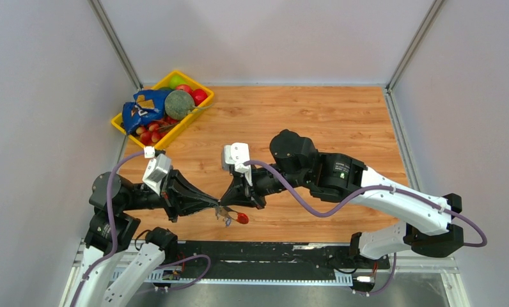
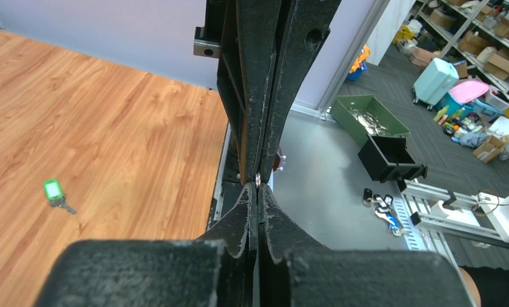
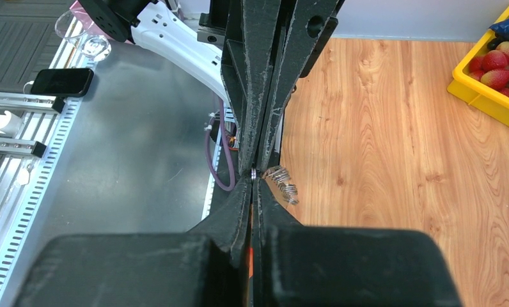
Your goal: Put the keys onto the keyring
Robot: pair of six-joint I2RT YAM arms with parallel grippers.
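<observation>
Wooden tabletop (image 1: pixel 316 128) | left claw (image 2: pixel 257 182) clamped | right claw (image 3: pixel 253 174) pinching red-clip silver-chain keyring (image 1: pixel 234 217) | green-capped silver key (image 2: pixel 52 190) far from keyring, unthreaded

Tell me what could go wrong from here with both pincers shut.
1. The left pincer and right pincer seem to pinch the keyring tip to tip at one tiny spot; any pull apart could drop it near the front edge of the table.
2. The green key lies apart on the table with neither pincer free; letting go to fetch it may let the keyring swing.
</observation>
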